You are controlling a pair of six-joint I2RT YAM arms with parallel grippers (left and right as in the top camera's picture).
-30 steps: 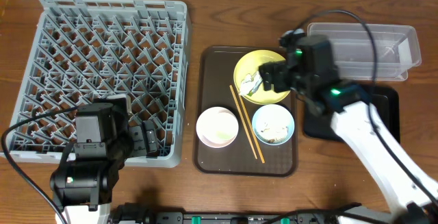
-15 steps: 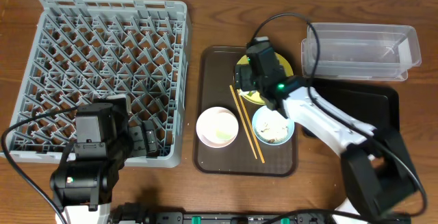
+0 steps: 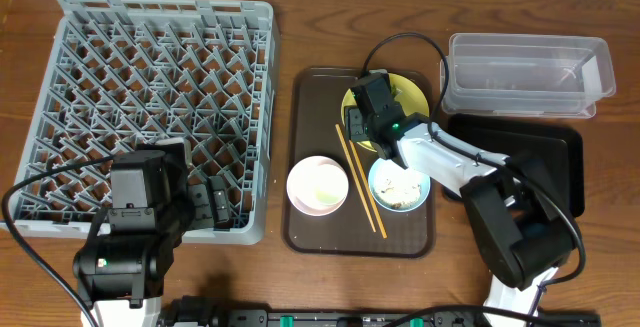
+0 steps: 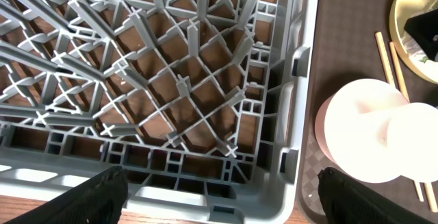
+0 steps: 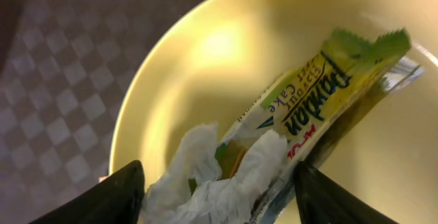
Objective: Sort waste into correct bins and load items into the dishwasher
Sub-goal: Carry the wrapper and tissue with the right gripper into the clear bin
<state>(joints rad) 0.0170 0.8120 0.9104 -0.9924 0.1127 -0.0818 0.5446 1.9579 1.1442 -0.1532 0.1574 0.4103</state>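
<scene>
My right gripper [image 5: 219,200] is low over the yellow plate [image 5: 205,59], open, its two dark fingers either side of the crumpled white, green and yellow wrapper [image 5: 301,121], which lies on the plate. From overhead, the right gripper [image 3: 362,127] covers the plate's left part [image 3: 412,92]. A light-blue bowl [image 3: 399,182] holds whitish food scraps. A white bowl [image 3: 318,185] and two chopsticks [image 3: 360,182] lie beside it. My left gripper [image 4: 222,193] hangs open and empty over the near right corner of the grey dish rack [image 4: 178,94].
The dishes stand on a dark brown tray [image 3: 310,227] right of the rack [image 3: 150,97]. A clear tub [image 3: 525,72] sits at the back right, a shallow black tray [image 3: 545,157] in front of it. The right arm's cable arches over the plate.
The right arm swung left from beside the clear tub and dropped onto the yellow plate; its jaws have narrowed around the wrapper. The left arm has not moved.
</scene>
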